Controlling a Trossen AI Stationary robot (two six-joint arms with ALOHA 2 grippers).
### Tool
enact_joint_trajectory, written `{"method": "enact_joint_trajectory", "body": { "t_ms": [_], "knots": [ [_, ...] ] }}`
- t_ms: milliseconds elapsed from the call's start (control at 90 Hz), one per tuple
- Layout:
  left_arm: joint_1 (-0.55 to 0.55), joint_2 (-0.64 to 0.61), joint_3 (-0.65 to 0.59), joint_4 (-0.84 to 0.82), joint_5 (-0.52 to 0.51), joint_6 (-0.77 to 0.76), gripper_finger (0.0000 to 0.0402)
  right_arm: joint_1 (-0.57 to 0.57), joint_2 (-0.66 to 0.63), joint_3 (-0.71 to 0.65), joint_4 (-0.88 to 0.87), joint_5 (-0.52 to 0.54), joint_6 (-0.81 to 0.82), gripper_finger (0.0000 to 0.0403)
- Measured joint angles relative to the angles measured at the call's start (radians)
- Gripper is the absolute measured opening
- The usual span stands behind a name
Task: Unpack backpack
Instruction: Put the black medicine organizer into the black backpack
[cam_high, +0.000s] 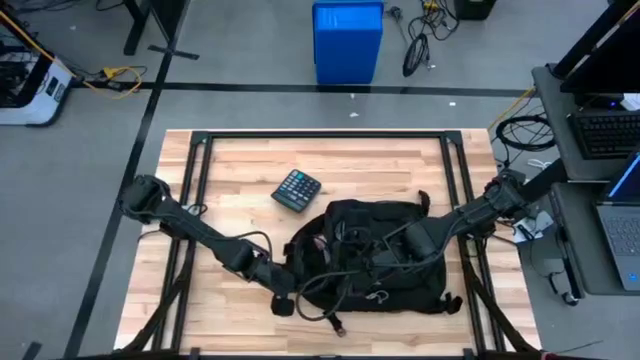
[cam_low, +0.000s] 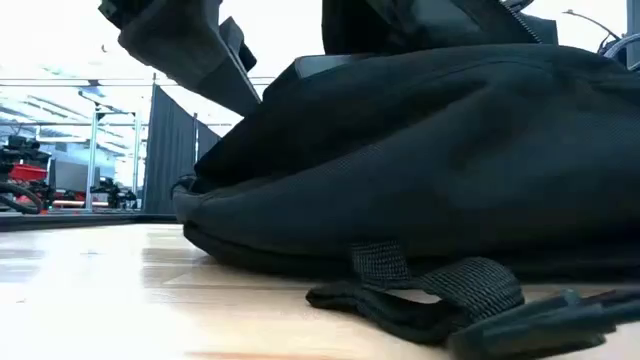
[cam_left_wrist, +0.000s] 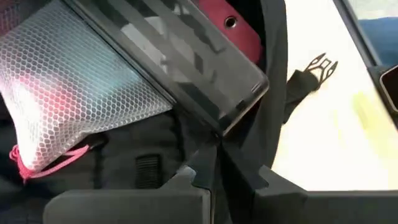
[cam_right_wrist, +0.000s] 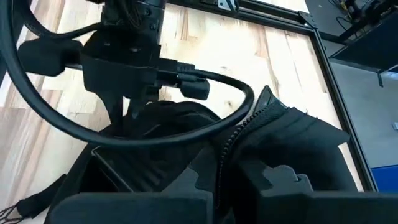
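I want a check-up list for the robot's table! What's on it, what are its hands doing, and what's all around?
Surface: wooden table inside a black frame.
Job's things: black backpack lying near the table's front, opened; inside, a mesh pouch, a dark flat case and something red.
Clutter: calculator on the wood behind the backpack, apart from it.
Hands: left hand shut but empty over the backpack's opening; right hand shut on the backpack fabric by the zipper.
Cables: black cables looping along both arms; loose cords on the floor.
Surroundings: blue bin beyond the table, laptop on a desk to the right.
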Motion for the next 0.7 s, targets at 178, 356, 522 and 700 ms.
{"method": "enact_joint_trajectory", "body": {
  "t_ms": [178, 356, 522, 700],
  "knots": [
    [0.019, 0.014, 0.0, 0.094, 0.0, 0.018, 0.001, 0.0, 0.0, 0.0, 0.003, 0.0, 0.001, 0.0004],
    [0.049, 0.014, 0.0, 0.123, -0.009, 0.053, 0.001, 0.0, 0.0, 0.0, 0.006, 0.002, 0.003, 0.0004],
    [0.072, 0.014, 0.0, 0.136, -0.048, 0.059, 0.001, 0.0, 0.0, 0.0, 0.008, 0.004, 0.003, 0.0004],
    [0.107, 0.015, 0.0, 0.209, -0.076, 0.082, 0.001, 0.0, 0.0, 0.001, 0.013, 0.005, 0.003, 0.0004]
  ]
}}
